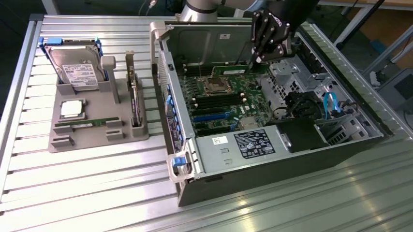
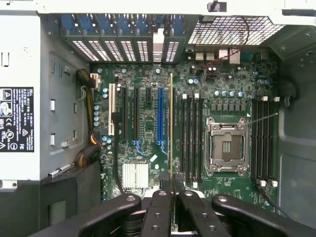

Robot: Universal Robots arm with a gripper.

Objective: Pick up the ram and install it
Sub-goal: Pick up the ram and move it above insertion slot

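My gripper (image 1: 261, 60) hangs over the open computer case (image 1: 271, 159), shut on a ram stick (image 1: 227, 70), a thin green board held level above the motherboard (image 1: 223, 104). In the wrist view the gripper (image 2: 172, 183) clamps the ram (image 2: 171, 123), seen edge-on as a narrow line. It sits between the blue expansion slot (image 2: 160, 116) and a bank of black memory slots (image 2: 190, 133). A second ram stick (image 1: 87, 123) lies in the grey holder (image 1: 96, 137) at the exterior view's left.
The grey holder also carries a hard drive (image 1: 77, 72), a square silver processor chip (image 1: 72, 108) and an upright card with a metal bracket (image 1: 134, 101). Inside the case are the empty processor socket (image 2: 226, 146), more memory slots (image 2: 264, 138) and the power supply (image 1: 255, 145).
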